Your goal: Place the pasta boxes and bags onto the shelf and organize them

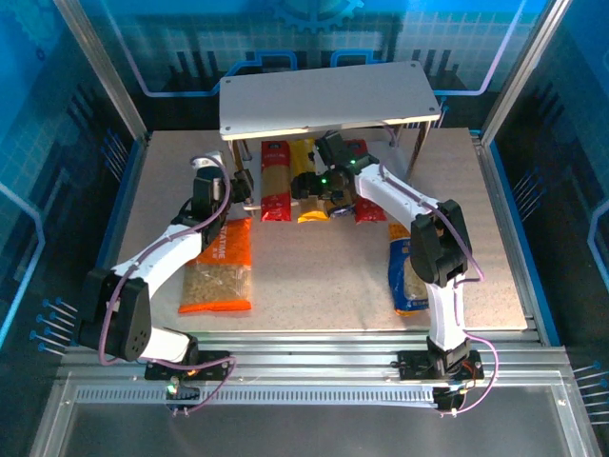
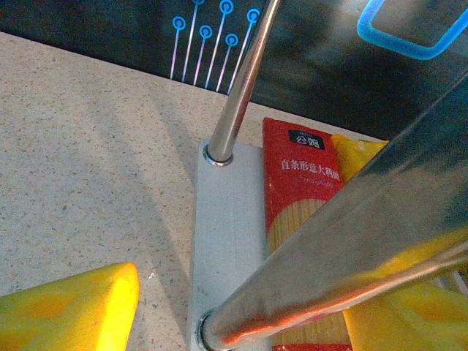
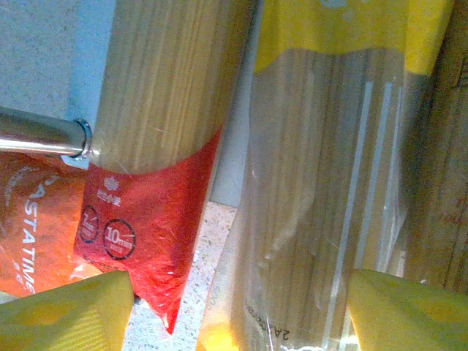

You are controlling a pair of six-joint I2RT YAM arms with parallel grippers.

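Red spaghetti pack point(image 1: 276, 190), yellow spaghetti pack point(image 3: 329, 146) and second red pack point(image 1: 369, 209) lie side by side under shelf point(image 1: 328, 95) top board, table 12 o'clock, pale strands in windows. Orange bag point(image 1: 221, 276) flat at 9 o'clock, blue bag point(image 1: 407, 286) at 3. Left arm stretched to shelf's left legs, left gripper point(image 2: 241, 314) spread wide. Right arm reaches under board, right gripper point(image 3: 238, 311) spread over yellow pack's near end.
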